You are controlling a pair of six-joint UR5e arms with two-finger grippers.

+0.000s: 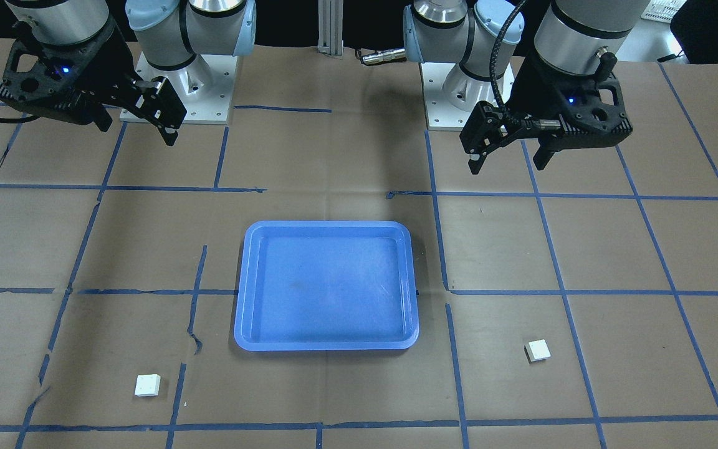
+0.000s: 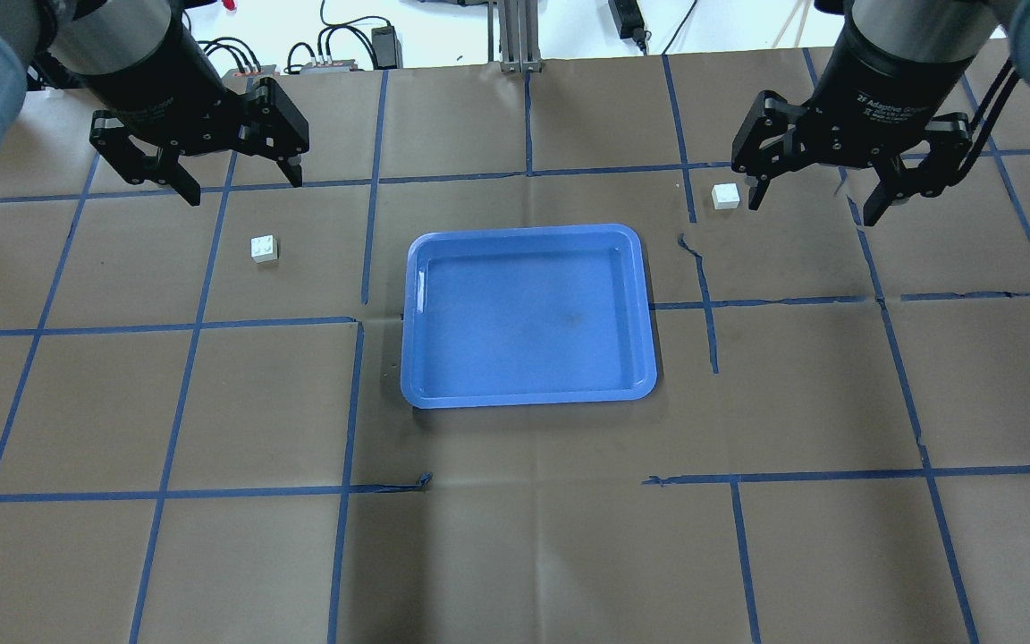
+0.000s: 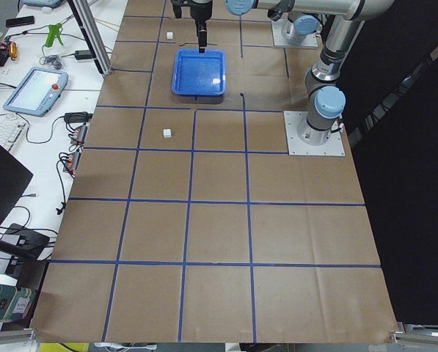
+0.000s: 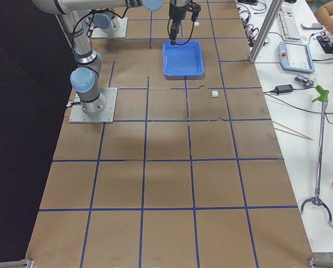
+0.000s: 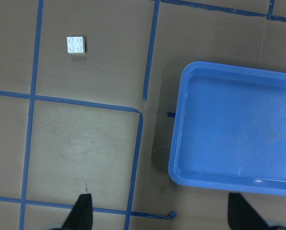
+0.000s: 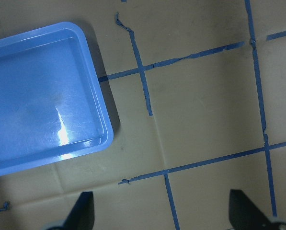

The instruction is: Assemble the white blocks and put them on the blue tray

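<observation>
Paper-covered desk (image 2: 515, 555): blue tray (image 2: 528, 315) central; one white block (image 2: 265, 248) near left gripper (image 2: 244, 188), other white block (image 2: 726, 196) near right gripper (image 2: 812, 207); all fingers (image 2: 287, 161) released, empty.

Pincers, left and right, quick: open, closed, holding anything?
Left pincer: open, holding nothing.
Right pincer: open, holding nothing.

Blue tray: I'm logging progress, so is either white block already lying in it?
No, the blue tray holds nothing; the left white block and the right white block lie outside it.
</observation>
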